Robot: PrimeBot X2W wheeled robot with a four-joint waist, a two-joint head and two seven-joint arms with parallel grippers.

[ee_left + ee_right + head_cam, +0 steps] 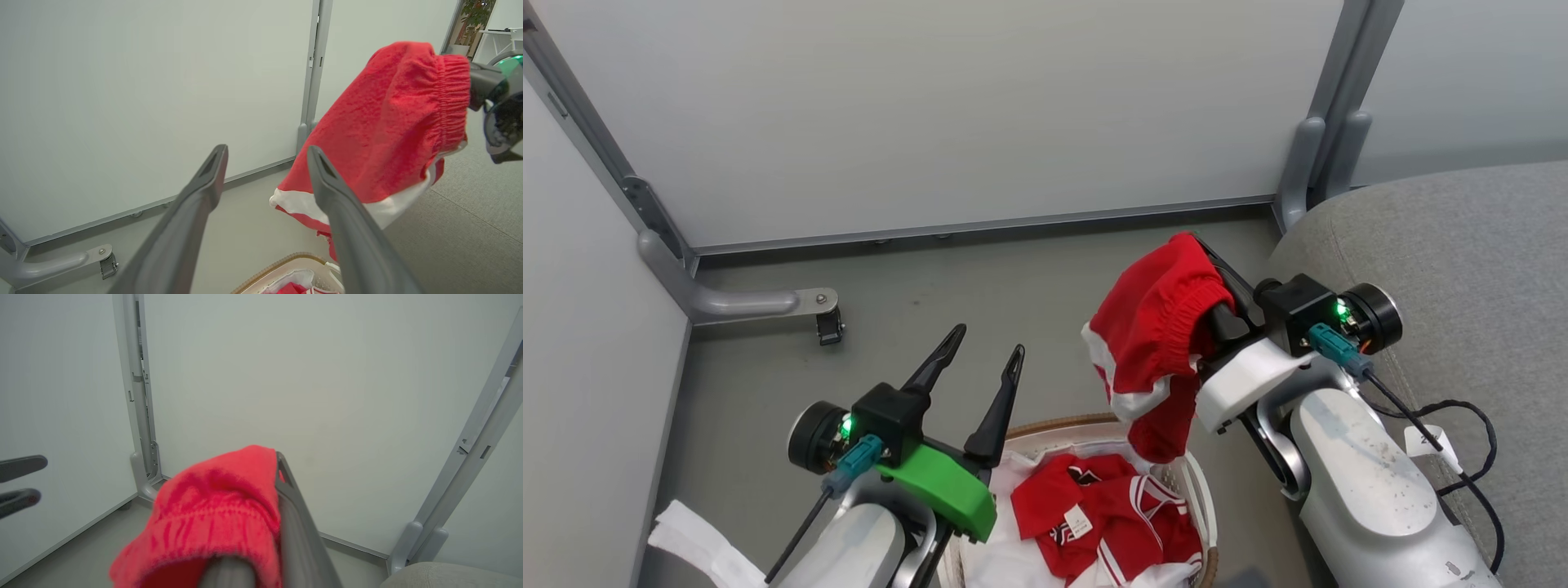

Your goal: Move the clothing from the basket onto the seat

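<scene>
Our right gripper (1205, 253) pinches the red shorts (1152, 327) high above the basket (1054, 426) so the hem can clear its rim toward the seat (1462, 245), right of the basket. Our left gripper (987, 341), spread and empty, stands aside left of it; more clothing (1111, 514) lies inside.

The clothing (388, 122) is soft, nubbly red cloth with a gathered elastic band. The seat (1462, 245) is matt grey woven fabric. The basket (1062, 426) has a brown rim that looks woven, perhaps wicker, though little of it shows. The left fingers (192, 212) are smooth, matt dark plastic.
</scene>
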